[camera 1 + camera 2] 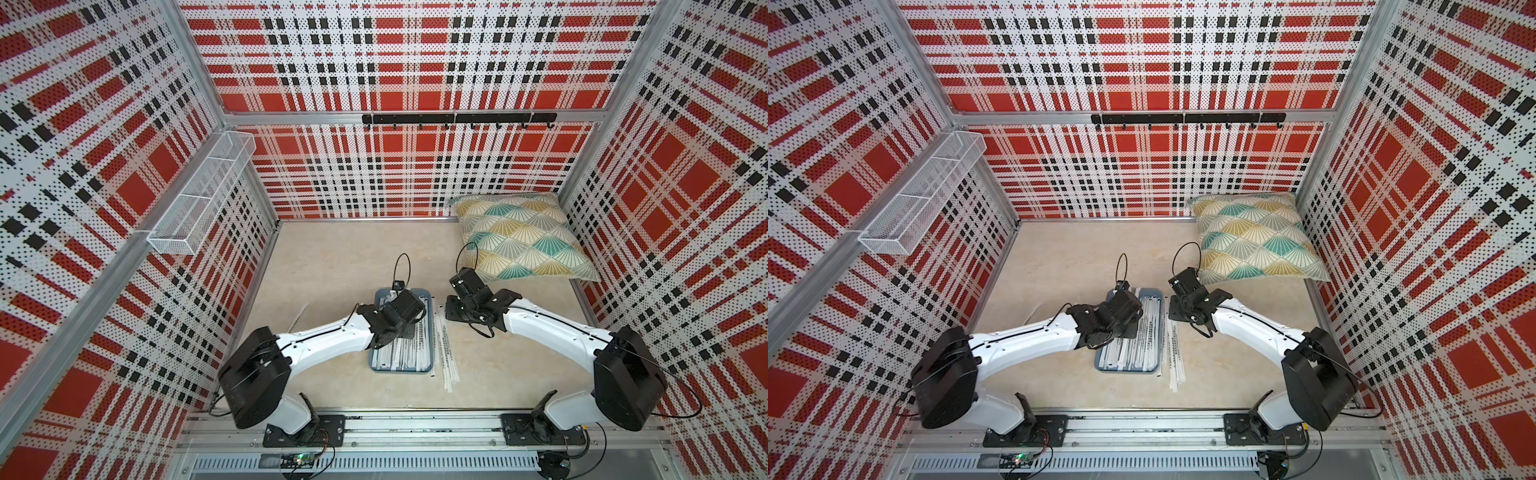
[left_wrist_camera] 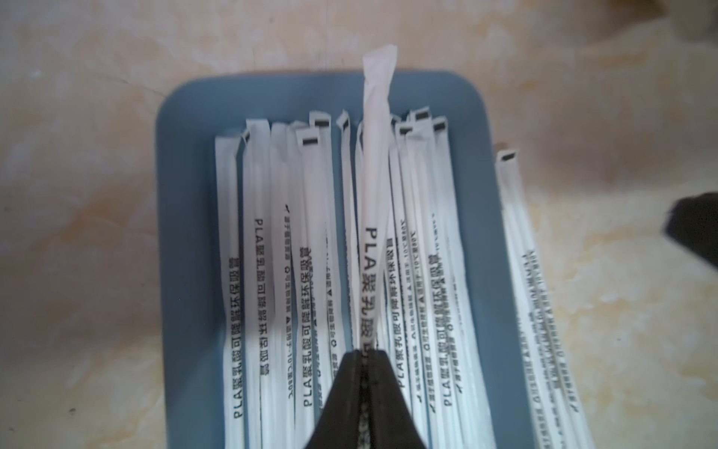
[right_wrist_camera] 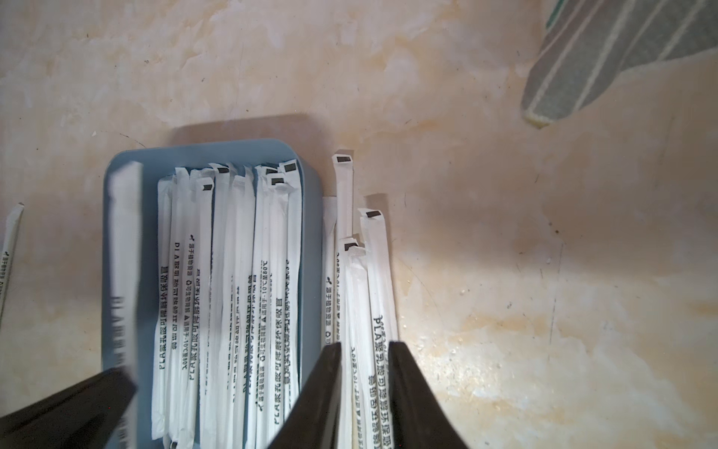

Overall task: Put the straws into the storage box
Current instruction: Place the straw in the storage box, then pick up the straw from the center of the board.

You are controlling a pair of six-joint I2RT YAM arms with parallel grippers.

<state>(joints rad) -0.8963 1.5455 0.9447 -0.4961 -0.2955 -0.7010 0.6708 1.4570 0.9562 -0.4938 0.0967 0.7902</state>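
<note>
Straws (image 3: pixel 377 272) flank storage box (image 3: pixel 312 233) rim, perhaps touching.

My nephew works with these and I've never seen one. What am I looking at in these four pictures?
Two robot arms with pincer grippers at a table. Two pictures look down from overhead; two come from cameras on the wrists. The slate-blue storage tray already holds many paper-wrapped straws. The left gripper is shut on one wrapped straw above the tray. The right gripper stands open over loose straws lying beside the tray. A patterned pillow sits in the far corner.
</note>
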